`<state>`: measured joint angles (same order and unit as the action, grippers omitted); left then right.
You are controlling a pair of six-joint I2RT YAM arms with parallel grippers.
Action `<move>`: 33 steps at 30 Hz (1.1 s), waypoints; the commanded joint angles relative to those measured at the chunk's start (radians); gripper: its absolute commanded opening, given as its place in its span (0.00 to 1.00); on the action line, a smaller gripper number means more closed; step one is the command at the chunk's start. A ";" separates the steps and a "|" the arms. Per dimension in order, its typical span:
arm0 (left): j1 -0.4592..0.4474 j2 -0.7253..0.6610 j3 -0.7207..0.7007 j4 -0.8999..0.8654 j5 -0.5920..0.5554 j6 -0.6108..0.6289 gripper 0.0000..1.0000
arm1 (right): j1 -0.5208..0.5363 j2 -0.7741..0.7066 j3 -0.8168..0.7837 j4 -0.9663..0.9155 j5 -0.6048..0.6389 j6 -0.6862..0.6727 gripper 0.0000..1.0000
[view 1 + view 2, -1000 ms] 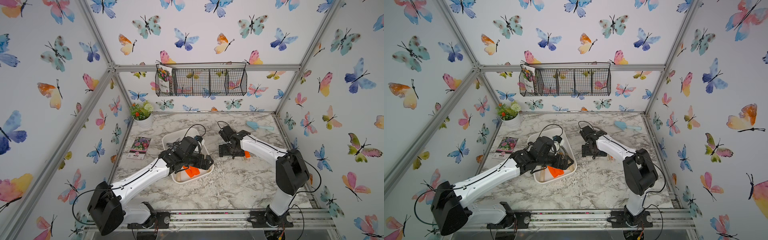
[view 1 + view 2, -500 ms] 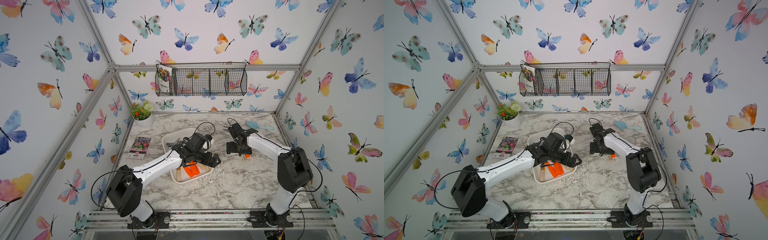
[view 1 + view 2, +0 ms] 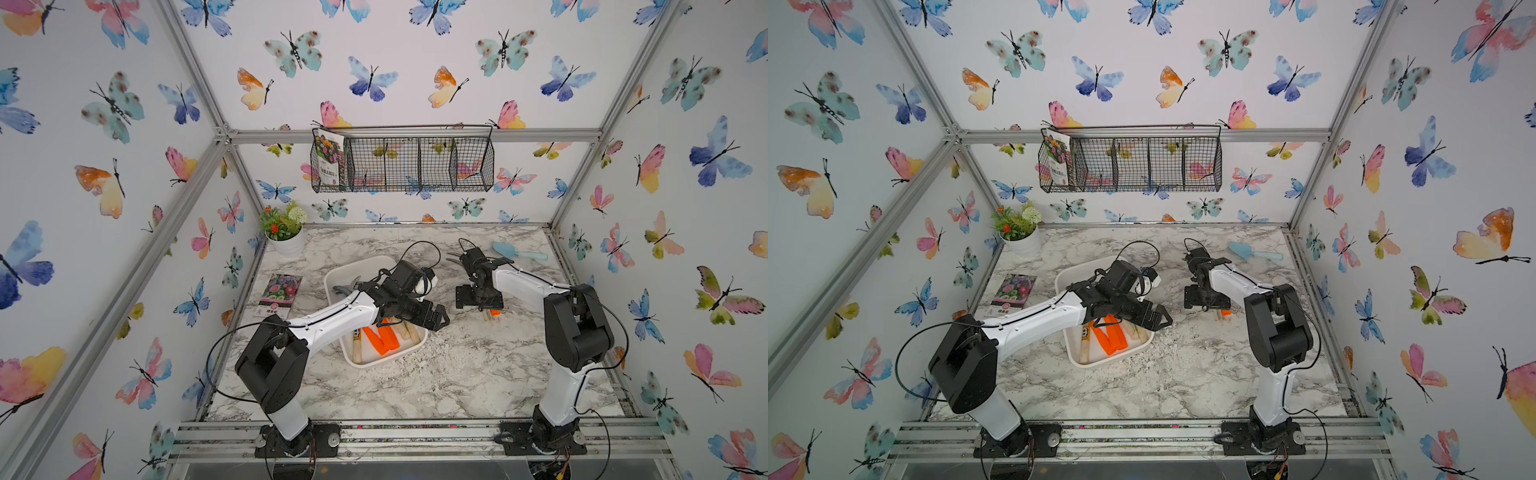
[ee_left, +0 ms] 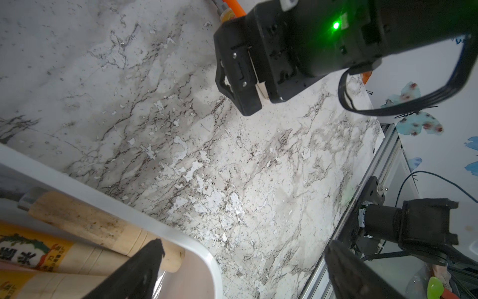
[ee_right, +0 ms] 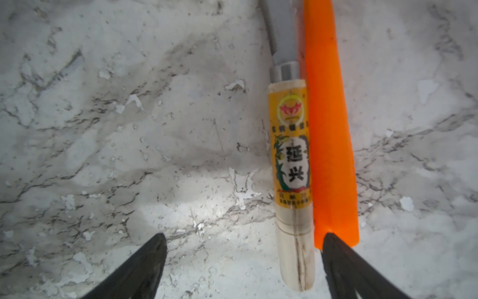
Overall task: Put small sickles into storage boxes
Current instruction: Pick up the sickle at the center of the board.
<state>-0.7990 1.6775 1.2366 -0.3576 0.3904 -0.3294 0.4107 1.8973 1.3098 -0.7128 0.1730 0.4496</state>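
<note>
Seed packet (image 3: pixel 280 293) lies far left on the marble table (image 3: pixel 415 386). Next, the white tray (image 3: pixel 361 268) holds several sickles (image 3: pixel 380 338), orange & wood handles at its near end. L gripper (image 3: pixel 434 318) hangs over the tray's near right corner, jaws wide apart, nothing in them. Further right, R gripper (image 5: pixel 243 240) sits low over the table, also spread wide w/ no grip. Wood-handled sickle (image 5: pixel 292 160) lies btwn its fingers, and orange-handled sickle (image 5: pixel 328 129) is touching alongside. Blue trowel (image 3: pixel 517 253) lies back right.

Lab test cell: aluminium frame (image 3: pixel 540 135), butterfly-papered walls (image 3: pixel 83 257).
</note>
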 commanded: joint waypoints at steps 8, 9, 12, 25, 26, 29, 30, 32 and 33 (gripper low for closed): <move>0.009 0.026 0.018 -0.010 0.036 0.018 0.98 | -0.015 0.049 -0.043 0.071 -0.075 -0.021 0.62; 0.009 0.025 0.018 -0.010 0.036 0.018 0.98 | -0.015 0.051 -0.048 0.076 -0.080 -0.020 0.57; 0.009 0.023 0.015 -0.014 0.037 0.018 0.98 | -0.014 0.053 -0.062 0.091 -0.096 -0.022 0.42; 0.013 -0.004 -0.006 -0.013 0.027 0.007 0.98 | -0.015 0.039 -0.088 0.096 -0.127 -0.029 0.07; 0.014 -0.009 -0.009 -0.015 0.023 0.007 0.98 | -0.015 0.036 -0.089 0.093 -0.129 -0.029 0.06; 0.015 -0.026 -0.015 -0.017 0.017 0.006 0.98 | -0.015 0.022 -0.089 0.087 -0.135 -0.027 0.02; 0.015 -0.033 -0.018 -0.018 0.015 0.004 0.98 | -0.014 0.016 -0.089 0.084 -0.134 -0.027 0.01; 0.015 -0.050 -0.028 -0.021 0.010 0.002 0.98 | -0.013 0.003 -0.092 0.079 -0.139 -0.026 0.01; 0.015 -0.058 -0.033 -0.020 0.009 0.000 0.98 | -0.012 -0.001 -0.092 0.074 -0.141 -0.022 0.01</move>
<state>-0.7910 1.6730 1.2198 -0.3630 0.4053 -0.3290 0.3981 1.9163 1.2438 -0.6022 0.0696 0.4252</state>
